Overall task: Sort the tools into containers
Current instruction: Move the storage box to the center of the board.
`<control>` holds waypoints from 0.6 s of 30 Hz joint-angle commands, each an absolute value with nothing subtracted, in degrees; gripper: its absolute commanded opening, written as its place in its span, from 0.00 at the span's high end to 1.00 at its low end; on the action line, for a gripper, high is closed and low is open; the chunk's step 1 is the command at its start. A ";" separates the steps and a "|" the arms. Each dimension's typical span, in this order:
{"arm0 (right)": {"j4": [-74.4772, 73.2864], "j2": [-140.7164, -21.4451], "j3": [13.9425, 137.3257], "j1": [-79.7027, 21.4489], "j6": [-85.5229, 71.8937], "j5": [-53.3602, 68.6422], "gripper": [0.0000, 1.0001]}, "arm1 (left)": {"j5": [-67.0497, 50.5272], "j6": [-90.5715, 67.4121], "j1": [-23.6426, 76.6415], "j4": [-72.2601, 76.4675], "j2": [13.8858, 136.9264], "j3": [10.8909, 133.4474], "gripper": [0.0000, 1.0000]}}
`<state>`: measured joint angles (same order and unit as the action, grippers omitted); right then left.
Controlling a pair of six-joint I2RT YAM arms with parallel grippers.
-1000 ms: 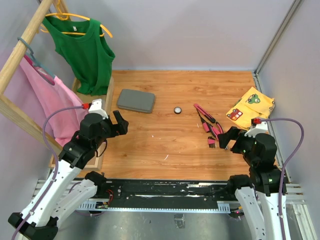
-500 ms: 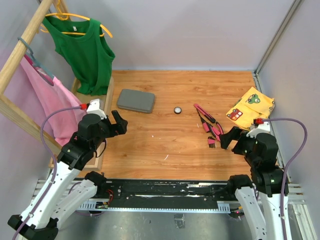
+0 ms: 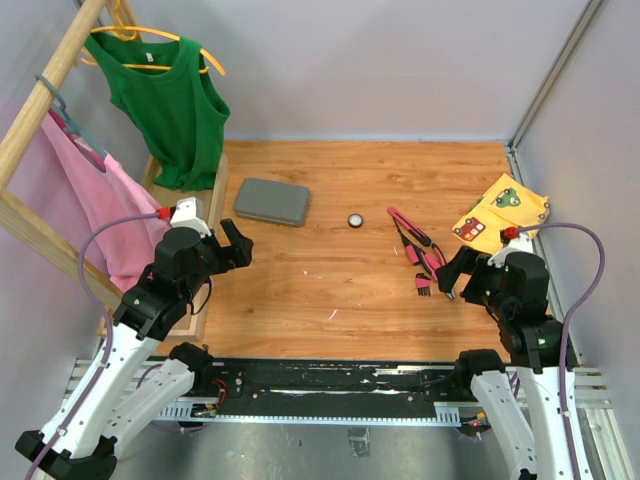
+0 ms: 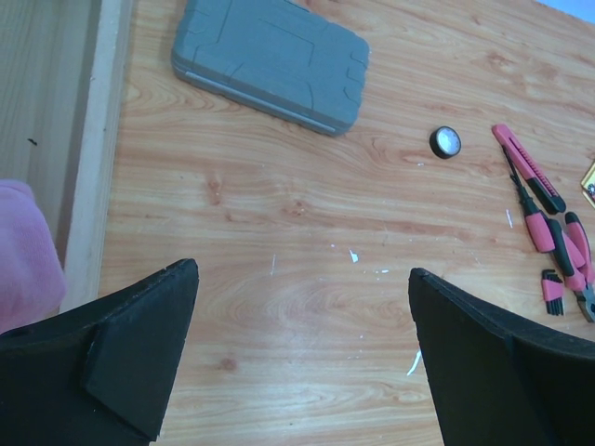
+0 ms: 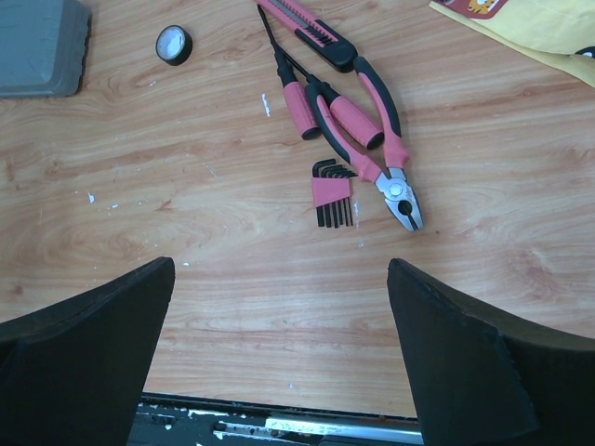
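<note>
left jaws apart and empty, right jaws likewise, grey case (image 4: 270,60) closed, pliers (image 5: 367,125) lying loose

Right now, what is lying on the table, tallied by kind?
Case: 1
Disc: 1
Cutter: 1
Screwdriver: 2
Pliers: 1
Hex key set: 1
Cloth: 1
Total: 8
</note>
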<state>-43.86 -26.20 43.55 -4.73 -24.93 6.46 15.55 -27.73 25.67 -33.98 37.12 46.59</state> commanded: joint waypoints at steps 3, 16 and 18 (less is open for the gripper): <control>-43.73 -26.25 43.95 -3.25 -25.81 5.25 0.01 | 17.45 -28.39 25.16 -33.76 37.04 48.82 0.01; -45.22 -21.25 41.96 -3.25 -26.42 3.43 0.01 | 15.04 -28.16 25.19 -32.38 43.06 51.03 0.01; -45.17 -20.22 41.51 -3.26 -26.46 3.51 0.01 | 13.89 -28.42 25.21 -30.74 44.02 50.83 0.01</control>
<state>-44.36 -22.22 42.74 -4.73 -25.65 4.36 16.03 -28.10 25.67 -34.17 42.68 49.95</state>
